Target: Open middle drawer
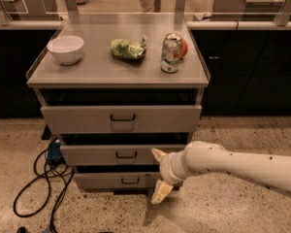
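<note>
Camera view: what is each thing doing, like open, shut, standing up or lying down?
top drawer: shut.
middle drawer: shut, handle not gripped.
lowest drawer: shut.
gripper: open, in front of the middle drawer's right side.
can: upright.
bowl: upright, looks empty.
green bag: lying down.
</note>
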Available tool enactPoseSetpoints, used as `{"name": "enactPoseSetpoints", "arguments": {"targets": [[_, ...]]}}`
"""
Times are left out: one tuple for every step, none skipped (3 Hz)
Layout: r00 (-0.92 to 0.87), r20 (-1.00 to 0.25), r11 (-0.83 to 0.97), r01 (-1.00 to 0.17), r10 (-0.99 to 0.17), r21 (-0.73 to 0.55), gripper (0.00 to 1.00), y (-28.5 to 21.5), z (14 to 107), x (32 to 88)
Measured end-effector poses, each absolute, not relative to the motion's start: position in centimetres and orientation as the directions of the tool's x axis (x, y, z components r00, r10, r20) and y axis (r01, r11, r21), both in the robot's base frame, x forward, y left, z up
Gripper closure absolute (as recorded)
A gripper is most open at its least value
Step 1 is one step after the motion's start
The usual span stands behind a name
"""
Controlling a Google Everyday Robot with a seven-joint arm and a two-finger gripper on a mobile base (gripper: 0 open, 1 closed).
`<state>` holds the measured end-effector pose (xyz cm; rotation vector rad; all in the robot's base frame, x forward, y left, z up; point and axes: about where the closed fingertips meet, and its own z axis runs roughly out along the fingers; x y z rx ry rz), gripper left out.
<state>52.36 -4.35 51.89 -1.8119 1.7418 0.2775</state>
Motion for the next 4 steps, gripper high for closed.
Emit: {"name": "enactPoseSetpoints", "arguments": {"targets": [[0.088,-0.519,0.085,-0.95,-0.85,-0.3,0.0,-5.5,49.9,55.4],[0.035,-0.522,0.148,-0.941,-0.852,-0.305,0.0,-7.5,46.7,60.0],[-0.057,-0.546,0.248,-0.927,-0.836,-0.282,0.0,-10.0,44.0,64.9],[-0.059,-0.555,0.27,-0.913,-0.83,-0.307,0.0,-10.4,44.7,66.9]]}}
